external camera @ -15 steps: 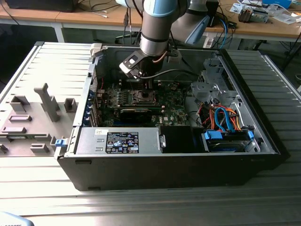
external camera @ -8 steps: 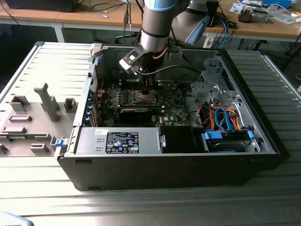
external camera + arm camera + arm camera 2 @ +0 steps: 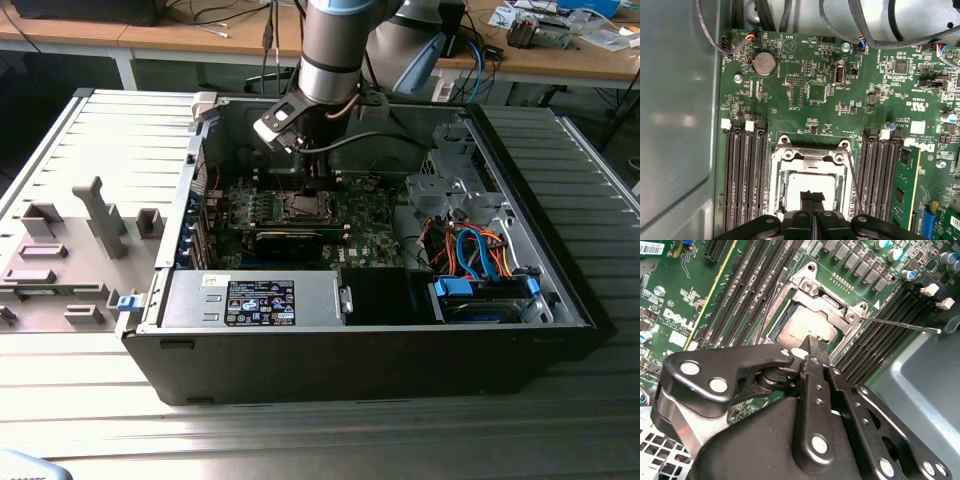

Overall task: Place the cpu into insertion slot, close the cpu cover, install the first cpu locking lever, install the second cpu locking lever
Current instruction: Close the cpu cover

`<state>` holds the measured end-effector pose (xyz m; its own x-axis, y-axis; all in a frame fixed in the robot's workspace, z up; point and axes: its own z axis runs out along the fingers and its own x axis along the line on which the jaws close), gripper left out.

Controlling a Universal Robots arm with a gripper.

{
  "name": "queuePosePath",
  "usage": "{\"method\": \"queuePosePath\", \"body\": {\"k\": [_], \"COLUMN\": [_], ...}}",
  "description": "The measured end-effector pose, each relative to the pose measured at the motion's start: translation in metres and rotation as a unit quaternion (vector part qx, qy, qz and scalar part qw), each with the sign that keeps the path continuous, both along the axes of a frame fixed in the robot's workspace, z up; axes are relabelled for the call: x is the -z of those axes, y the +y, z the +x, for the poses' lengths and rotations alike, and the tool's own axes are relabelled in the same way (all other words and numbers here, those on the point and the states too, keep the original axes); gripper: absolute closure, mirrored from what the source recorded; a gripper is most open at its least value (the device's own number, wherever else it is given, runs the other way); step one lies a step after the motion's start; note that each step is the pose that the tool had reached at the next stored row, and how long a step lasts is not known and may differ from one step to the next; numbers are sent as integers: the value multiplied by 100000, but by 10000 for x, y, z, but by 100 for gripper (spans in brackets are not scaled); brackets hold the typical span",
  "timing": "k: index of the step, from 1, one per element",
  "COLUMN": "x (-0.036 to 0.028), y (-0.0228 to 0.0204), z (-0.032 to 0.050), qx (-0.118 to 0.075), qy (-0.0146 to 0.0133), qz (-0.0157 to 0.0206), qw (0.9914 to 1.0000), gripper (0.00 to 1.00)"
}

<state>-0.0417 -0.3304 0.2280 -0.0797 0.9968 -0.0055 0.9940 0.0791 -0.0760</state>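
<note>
Exterior view, from its left to its right: a grey fixture tray [image 3: 60, 250] lies on the ribbed metal table [image 3: 300, 440], just beside an open computer case [image 3: 350, 370]. Inside the case, a grey power supply [image 3: 310, 290] sits along the near wall, and the green motherboard [image 3: 370, 245] lies flat behind it. The arm [image 3: 330, 50] reaches down from above into the case, ending over the insertion slot [image 3: 300, 207] near the board's middle. Orange and blue cables [image 3: 475, 255] bunch at the case's right end in this view.

Both wrist views: the claw [image 3: 811, 196] is clenched, its two black fingertips pressed together with nothing between them, directly over the cpu [image 3: 810, 181]. Whether the tips touch the chip cannot be told. The cpu sits in the insertion slot, its dull silver top facing up. The cpu cover [image 3: 810, 156] lies flat around it, the chip showing through the cut-out centre. Black memory slots [image 3: 745, 175] flank the socket on both sides.

Second wrist view: a thin locking lever [image 3: 900, 324] juts from one corner of the cover's frame and stretches out over the neighbouring memory slots, apart from the claw
</note>
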Motion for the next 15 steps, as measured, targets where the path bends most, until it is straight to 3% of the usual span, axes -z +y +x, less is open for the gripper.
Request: {"method": "queuePosePath", "body": {"k": [15], "x": [-76], "y": [0], "z": [0], "qx": [-2], "qy": [-1], "qz": [4], "qw": [100000], "gripper": [89]}}
